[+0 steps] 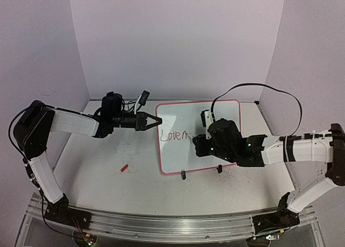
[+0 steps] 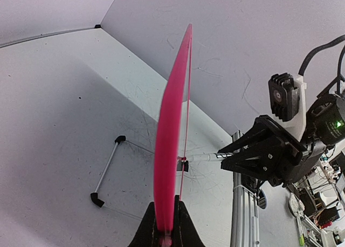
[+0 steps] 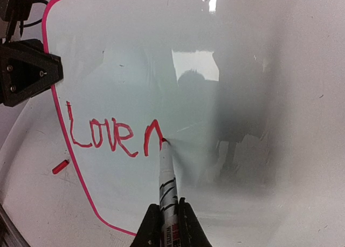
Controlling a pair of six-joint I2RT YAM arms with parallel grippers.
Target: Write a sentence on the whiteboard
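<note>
The whiteboard [image 1: 180, 159], white with a pink-red rim, stands tilted on black feet at mid-table. The sentence [image 1: 175, 135] is red script reading "Love" plus a started letter, clear in the right wrist view [image 3: 102, 135]. My right gripper [image 1: 198, 143] is shut on a white marker [image 3: 166, 177], whose red tip touches the board [image 3: 242, 69] at the end of the last stroke. My left gripper [image 1: 158, 121] is shut on the board's left rim; the left wrist view shows the rim [image 2: 170, 128] edge-on between my fingertips [image 2: 164, 217].
A small red marker cap [image 1: 124, 167] lies on the table left of the board, also in the right wrist view [image 3: 60, 166]. A wire stand leg with black feet [image 2: 106, 171] sits behind the board. Walls enclose the table at the back and sides.
</note>
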